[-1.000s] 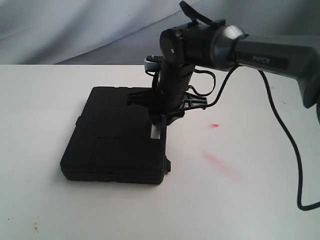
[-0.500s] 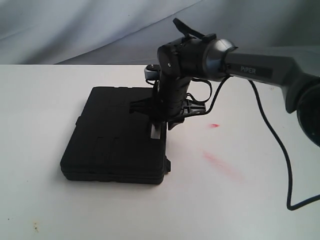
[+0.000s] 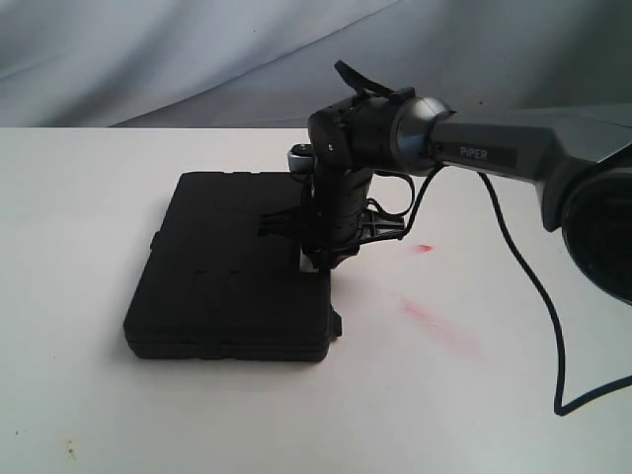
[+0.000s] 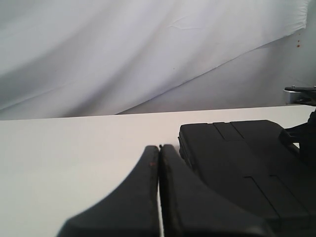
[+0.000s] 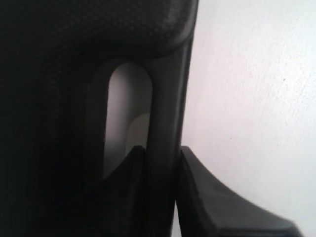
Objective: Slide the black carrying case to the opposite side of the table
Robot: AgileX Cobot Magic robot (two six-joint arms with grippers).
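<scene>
**Exterior view.** The flat, rectangular, matte black plastic case [image 3: 227, 267] lies flat on the wide white tabletop [image 3: 474, 415], left of centre. Faint red smears [image 3: 434, 324] mark the bare surface to its right. My right gripper [image 3: 318, 259] points straight down at the case's right-hand edge, where the slot-shaped handle cutout runs.

**Right wrist view.** The two fingers straddle the handle bar [image 5: 165, 98], one finger [image 5: 126, 192] down through the slot and the other outside the edge. They appear to clamp the bar, though the picture is too dark for me to confirm firm contact.

**Left wrist view.** My left gripper [image 4: 159, 148] is fully closed on nothing (fingertips pressed together). It sits high over the table, well away from the case.
</scene>
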